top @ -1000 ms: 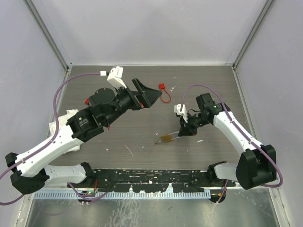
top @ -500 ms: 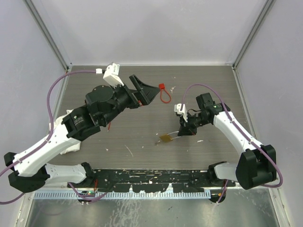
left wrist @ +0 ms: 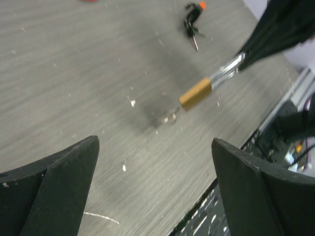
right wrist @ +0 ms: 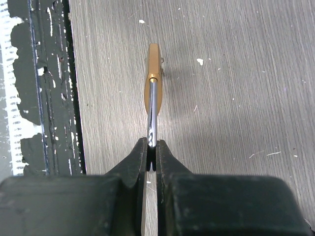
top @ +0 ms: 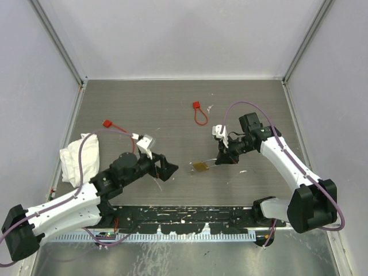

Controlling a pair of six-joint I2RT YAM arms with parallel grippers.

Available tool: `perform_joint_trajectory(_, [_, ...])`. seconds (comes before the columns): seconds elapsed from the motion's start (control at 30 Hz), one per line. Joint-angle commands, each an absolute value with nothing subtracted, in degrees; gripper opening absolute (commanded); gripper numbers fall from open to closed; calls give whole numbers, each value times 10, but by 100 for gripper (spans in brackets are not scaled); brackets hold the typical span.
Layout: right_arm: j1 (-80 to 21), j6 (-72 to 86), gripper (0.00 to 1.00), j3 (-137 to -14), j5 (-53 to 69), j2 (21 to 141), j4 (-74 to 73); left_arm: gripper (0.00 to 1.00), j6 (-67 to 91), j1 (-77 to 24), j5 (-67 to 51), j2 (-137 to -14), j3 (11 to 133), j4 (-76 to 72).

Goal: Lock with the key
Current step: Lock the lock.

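Observation:
A small brass padlock [top: 200, 167] hangs in the air above the table, and my right gripper [top: 222, 160] is shut on its silver shackle [right wrist: 152, 113]. Its brass body [right wrist: 153, 73] points away from the fingers toward the left arm. My left gripper [top: 167, 171] is open and empty, well above the table just left of the padlock [left wrist: 195, 92], with both fingers wide apart [left wrist: 155, 142]. The key [left wrist: 191, 27], small and silver, sticks out of the end of the padlock's body in the left wrist view. I cannot make it out in the top view.
A red-tagged cable loop [top: 199, 117] lies at the back middle. Another red tag with a cable [top: 107, 123] lies at the left. A crumpled white cloth [top: 76, 155] sits at the left edge. A black rail [top: 184, 215] runs along the near edge.
My left arm has swung from the back middle down toward the near side, and its open gripper is now in the air beside the padlock. The right gripper still holds the padlock in place.

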State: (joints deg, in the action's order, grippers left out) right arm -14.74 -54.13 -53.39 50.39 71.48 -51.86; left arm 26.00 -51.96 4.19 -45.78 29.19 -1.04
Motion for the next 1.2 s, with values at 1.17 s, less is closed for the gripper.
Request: perform_joint_trajectory(1.17, [-107, -513, 1, -559, 616, 661, -493, 96, 234, -518, -101, -635, 124, -494])
